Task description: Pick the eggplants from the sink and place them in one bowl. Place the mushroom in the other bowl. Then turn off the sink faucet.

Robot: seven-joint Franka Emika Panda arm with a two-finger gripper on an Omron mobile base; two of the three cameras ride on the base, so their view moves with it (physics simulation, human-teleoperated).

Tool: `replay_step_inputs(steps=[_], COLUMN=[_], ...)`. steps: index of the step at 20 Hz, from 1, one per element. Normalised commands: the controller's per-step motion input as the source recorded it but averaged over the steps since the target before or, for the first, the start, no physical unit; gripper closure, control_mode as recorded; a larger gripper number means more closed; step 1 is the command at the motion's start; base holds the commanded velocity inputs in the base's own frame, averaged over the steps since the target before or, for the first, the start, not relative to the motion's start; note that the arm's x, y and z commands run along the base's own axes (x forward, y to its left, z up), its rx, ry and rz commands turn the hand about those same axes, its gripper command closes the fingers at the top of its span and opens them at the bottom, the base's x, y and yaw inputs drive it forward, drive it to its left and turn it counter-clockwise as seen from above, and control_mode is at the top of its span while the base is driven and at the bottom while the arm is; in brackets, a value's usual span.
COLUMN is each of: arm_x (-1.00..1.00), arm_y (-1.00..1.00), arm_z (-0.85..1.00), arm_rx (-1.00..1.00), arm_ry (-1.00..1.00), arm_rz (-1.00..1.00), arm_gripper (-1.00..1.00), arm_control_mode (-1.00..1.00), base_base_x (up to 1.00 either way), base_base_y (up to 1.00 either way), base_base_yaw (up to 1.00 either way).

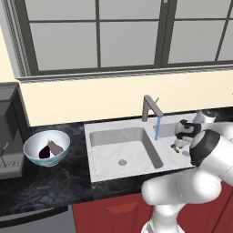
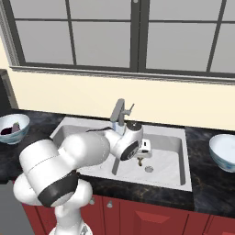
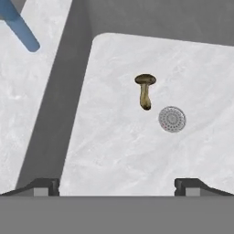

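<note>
The robot's two-finger hand [image 3: 117,185] hangs over the right basin of the pale grey-white double-basin sink [image 1: 136,168], its finger tips [image 3: 45,186] spread wide apart with nothing between them.

What the next reach turns on is the tiny olive-brown capped mushroom with a pale stem [image 3: 145,91]. It lies on its side on the basin floor, ahead of the hand along its line of sight and a little toward the right finger tip instead of centred in the gap. Its long axis runs nearly straight away from the hand, cap at the far end and stem end nearer, roughly square to the line joining the two tips. Judged from that, the fingers could close across the stem once the hand shifts slightly to that side and drops.

The flat round grey drain disc [image 3: 172,119] lies just beside the stem end, further to the right and apart from it, so a drift that way would land on the drain instead.

Off to the hand's left, the blue stream of water [image 1: 157,128] falls from the grey metal angular-spouted faucet [image 1: 150,107] onto the divider between the basins. Both stubby eggplants [image 1: 50,149] sit in the glossy white bowl [image 1: 34,141] on the dark bench, well away on that side. The empty white bowl [image 2: 222,151] waits on the opposite side, near the right basin.
</note>
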Motion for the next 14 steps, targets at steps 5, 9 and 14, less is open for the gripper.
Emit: replay_step_inputs(steps=[5,9,14], arm_x=[0.25,0.38,0.40], arm_y=[-0.16,-0.02,-0.02], arm_z=[-0.35,-0.31,-0.29], arm_rx=[0.03,0.00,0.00], arm_ry=[0.00,0.02,0.04], arm_rz=[0.00,0.00,0.00], arm_gripper=[-1.00,-1.00,-1.00], arm_control_mode=[-1.00,-1.00,-1.00], base_base_x=[0.00,0.00,0.00], base_base_y=[0.00,0.00,0.00], base_base_yaw=[0.00,0.00,0.00])
